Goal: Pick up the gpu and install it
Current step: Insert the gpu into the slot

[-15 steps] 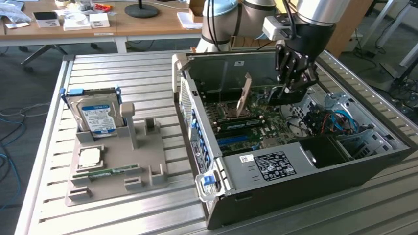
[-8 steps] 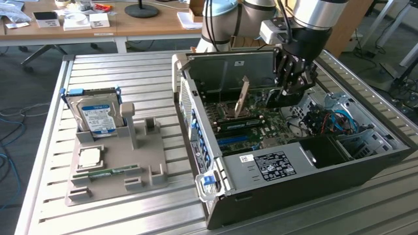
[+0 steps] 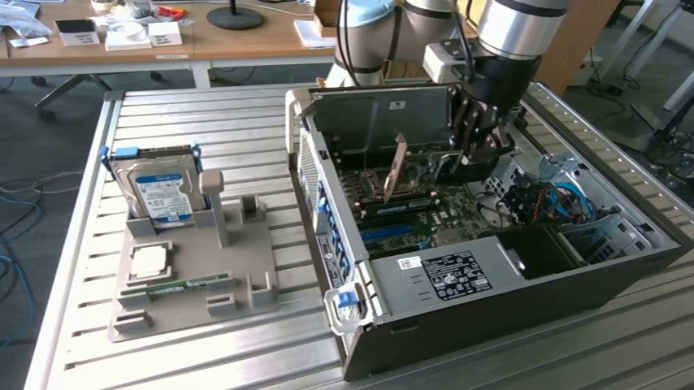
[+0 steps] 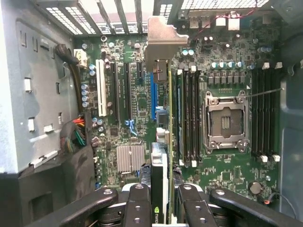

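My gripper (image 3: 479,156) reaches down into the open computer case (image 3: 456,280) and is shut on the gpu (image 4: 166,142). In the wrist view the gpu shows edge-on as a thin card between my two fingers (image 4: 138,203), with its metal bracket (image 4: 161,40) at the far end by the rear slot openings. The card runs along the blue expansion slot (image 4: 153,97) on the green motherboard (image 4: 137,101). Whether its edge sits in the slot I cannot tell. In the exterior view the gpu (image 3: 397,169) stands upright over the board, to the exterior view's left of my gripper.
The CPU socket (image 4: 225,120) and memory slots (image 4: 189,113) lie beside the card, and cables (image 4: 75,135) run along the case wall. On the metal table, a grey holder (image 3: 195,276) carries a hard drive (image 3: 162,191), a processor (image 3: 149,262) and a memory stick (image 3: 179,286).
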